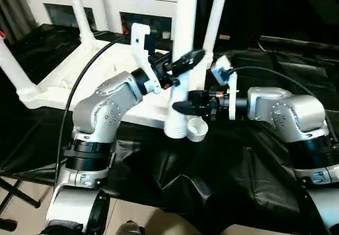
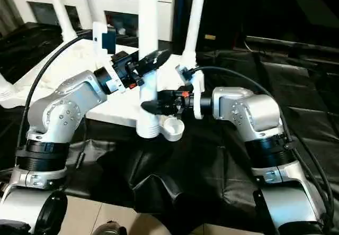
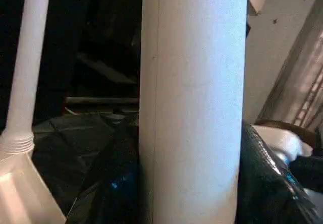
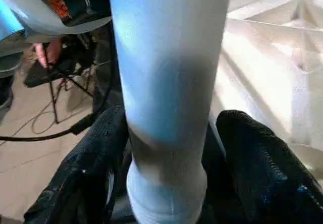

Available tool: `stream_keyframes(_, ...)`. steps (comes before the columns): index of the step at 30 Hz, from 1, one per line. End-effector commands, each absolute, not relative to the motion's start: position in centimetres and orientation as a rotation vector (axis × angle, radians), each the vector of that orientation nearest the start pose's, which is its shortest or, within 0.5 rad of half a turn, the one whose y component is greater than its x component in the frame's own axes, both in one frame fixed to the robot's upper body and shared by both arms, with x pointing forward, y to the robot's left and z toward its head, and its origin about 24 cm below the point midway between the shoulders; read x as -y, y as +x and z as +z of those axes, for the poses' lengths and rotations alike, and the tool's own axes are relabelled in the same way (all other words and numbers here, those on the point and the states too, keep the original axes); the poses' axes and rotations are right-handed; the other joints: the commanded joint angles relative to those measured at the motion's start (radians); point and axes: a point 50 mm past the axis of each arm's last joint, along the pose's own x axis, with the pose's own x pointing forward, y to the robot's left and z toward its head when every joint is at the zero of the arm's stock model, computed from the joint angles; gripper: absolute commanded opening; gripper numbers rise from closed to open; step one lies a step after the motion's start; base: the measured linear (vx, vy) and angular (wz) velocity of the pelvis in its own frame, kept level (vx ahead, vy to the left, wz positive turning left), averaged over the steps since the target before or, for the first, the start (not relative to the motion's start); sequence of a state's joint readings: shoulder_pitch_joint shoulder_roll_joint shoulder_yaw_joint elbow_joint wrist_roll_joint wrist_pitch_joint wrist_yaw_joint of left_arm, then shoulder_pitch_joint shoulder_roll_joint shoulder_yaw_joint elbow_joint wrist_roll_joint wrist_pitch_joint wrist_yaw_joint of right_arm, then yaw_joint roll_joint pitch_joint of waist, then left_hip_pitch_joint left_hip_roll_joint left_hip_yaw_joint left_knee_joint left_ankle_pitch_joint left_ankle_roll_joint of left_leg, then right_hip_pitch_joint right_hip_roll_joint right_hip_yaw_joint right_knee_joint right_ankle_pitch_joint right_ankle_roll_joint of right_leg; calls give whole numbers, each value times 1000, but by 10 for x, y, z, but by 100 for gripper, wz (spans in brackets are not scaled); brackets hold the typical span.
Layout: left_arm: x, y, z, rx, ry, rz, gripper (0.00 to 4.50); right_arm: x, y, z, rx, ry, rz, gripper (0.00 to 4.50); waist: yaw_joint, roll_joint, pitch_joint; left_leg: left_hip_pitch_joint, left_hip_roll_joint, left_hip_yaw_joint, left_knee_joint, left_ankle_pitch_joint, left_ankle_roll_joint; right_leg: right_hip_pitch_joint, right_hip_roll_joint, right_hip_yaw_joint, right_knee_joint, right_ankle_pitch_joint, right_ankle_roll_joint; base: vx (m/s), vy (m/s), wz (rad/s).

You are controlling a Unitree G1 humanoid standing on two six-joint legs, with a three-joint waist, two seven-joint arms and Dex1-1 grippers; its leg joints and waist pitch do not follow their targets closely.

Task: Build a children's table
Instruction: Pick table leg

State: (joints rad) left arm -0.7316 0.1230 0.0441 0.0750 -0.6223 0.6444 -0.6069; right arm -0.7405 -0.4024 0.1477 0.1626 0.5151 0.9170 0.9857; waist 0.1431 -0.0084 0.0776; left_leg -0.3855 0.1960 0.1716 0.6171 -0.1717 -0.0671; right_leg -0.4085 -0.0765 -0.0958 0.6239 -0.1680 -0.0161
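The children's table top (image 1: 106, 65) lies upside down on black cloth, ribbed underside up, with three white legs (image 1: 79, 7) (image 1: 10, 65) (image 1: 214, 18) standing in corner sockets. A fourth leg (image 1: 185, 12) stands upright at the near edge. Its ribbed lower end (image 1: 175, 129) sits just left of the vacant near corner socket (image 1: 197, 130). My left gripper (image 1: 189, 60) is shut on this leg, and the left wrist view has the leg (image 3: 192, 108) between dark fingers. Lower down, my right gripper (image 1: 183, 107) straddles the leg (image 4: 166, 82), its fingers (image 4: 262, 158) slightly apart from it.
A white cabinet with glass doors (image 1: 106, 2) stands behind the table top. Black cloth (image 1: 212, 182) covers the work table around and in front of it. A black stand's legs (image 1: 16, 192) and a cable lie on the bare floor at the near left.
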Motion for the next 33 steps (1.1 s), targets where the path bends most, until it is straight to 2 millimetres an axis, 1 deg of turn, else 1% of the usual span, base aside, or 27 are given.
stream_keyframes(1,-72,325,207,97,-404,-1089,184,107,320,154,-436,144,1281,308,-1,-14,-90,15,33,-7,-68,-147,-9,59,-76,56,-77,-280,-147,0,0,0)
stream_keyframes(2,-72,324,208,98,-414,-1104,184,105,318,154,-432,146,1298,308,-1,-12,-89,14,34,-8,-69,-149,-10,59,-75,55,-78,-283,-146,0,0,0)
stream_keyframes(3,-71,323,208,97,-411,-1112,184,104,318,154,-431,146,1303,308,-1,-14,-90,12,34,-9,-69,-148,-10,60,-75,55,-78,-282,-144,0,0,0)
stream_keyframes(6,-71,323,207,92,-404,-1117,184,103,318,154,-426,145,1308,308,-2,-13,-90,14,33,-9,-69,-146,-11,59,-75,55,-79,-289,-131,0,0,0)
stream_keyframes(9,-71,324,207,92,-404,-1114,184,102,317,154,-424,141,1307,308,-1,-12,-90,13,32,-9,-69,-148,-13,60,-74,55,-80,-291,-126,0,0,0)
stream_keyframes(11,-72,324,207,89,-418,-1111,184,103,317,153,-424,137,1307,308,-1,-14,-90,13,32,-9,-69,-144,-13,60,-75,55,-79,-290,-125,0,0,0)
stream_keyframes(19,-75,321,207,84,-448,-1141,184,103,317,150,-427,140,1307,308,0,-13,-90,13,32,-9,-69,-144,-12,60,-73,55,-78,-282,-129,0,0,0)
stream_keyframes(24,-77,321,208,86,-469,-1149,184,105,317,149,-429,155,1307,308,0,-12,-90,14,33,-9,-69,-151,-14,59,-74,55,-80,-295,-127,0,0,0)
stream_keyframes(25,-78,321,208,87,-471,-1149,184,105,317,149,-430,157,1308,278,1,-7,-90,13,32,-10,-69,-150,-15,60,-75,55,-79,-291,-128,0,0,0)
stream_keyframes(28,-78,322,209,88,-475,-1148,184,105,316,148,-436,165,1318,265,0,-10,-90,14,33,-10,-70,-154,-15,60,-73,55,-79,-280,-131,0,0,0)
stream_keyframes(29,-78,322,209,88,-471,-1152,184,105,315,146,-440,165,1322,253,0,-8,-90,14,33,-10,-70,-152,-14,59,-73,55,-78,-275,-133,0,0,0)
stream_keyframes(30,-78,322,209,88,-470,-1153,184,105,315,146,-441,165,1322,231,0,-9,-90,14,33,-10,-70,-153,-14,60,-73,55,-79,-276,-133,0,0,0)
stream_keyframes(33,-78,322,209,87,-465,-1160,184,105,314,146,-444,167,1324,223,1,-10,-91,13,32,-10,-69,-149,-15,62,-74,55,-78,-273,-133,0,0,0)
